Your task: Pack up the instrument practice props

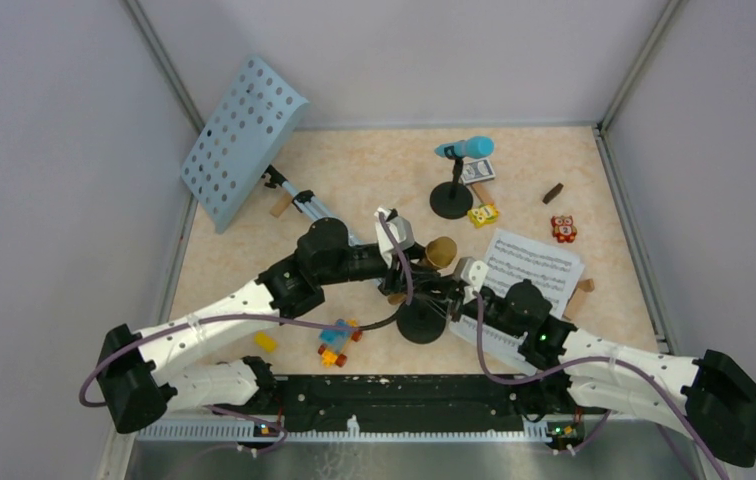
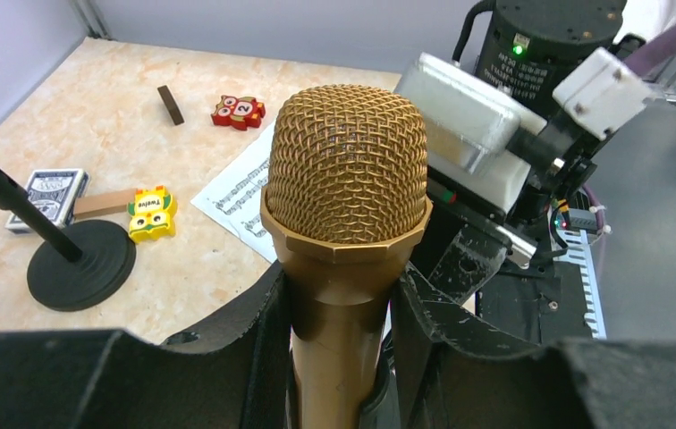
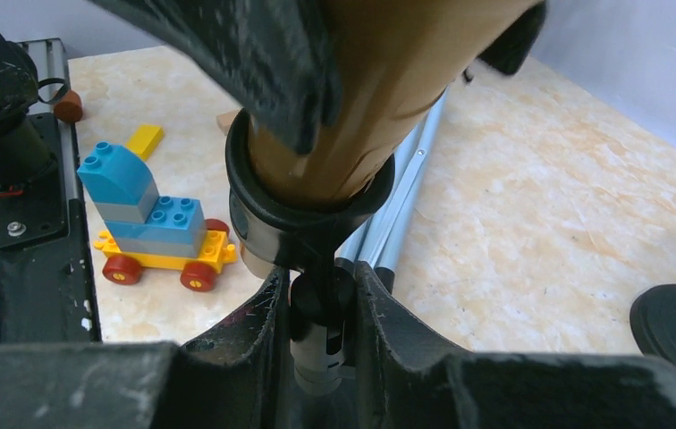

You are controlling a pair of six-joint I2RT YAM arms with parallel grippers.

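Blue rack [image 1: 242, 140] tilted at far-left corner, sheet music [image 1: 532, 262] flat on surface [image 1: 354, 180] at right, blue microphone [image 1: 466, 148] up in far stand [image 1: 451, 200]; mid-surface (toy car [image 1: 336, 342] near), right hand [image 3: 316, 313] clenched on near stand [image 3: 267, 219] stem, left hand [image 2: 339, 313] grasping gold microphone [image 2: 348, 170] seated in its clip.

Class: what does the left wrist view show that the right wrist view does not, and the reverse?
Only left wrist: sheet music, a yellow owl tile, a card deck. Only right wrist: the toy-block car, tripod legs, and the mic holder clamped in the right gripper. Both: the gold microphone, held by the left gripper.
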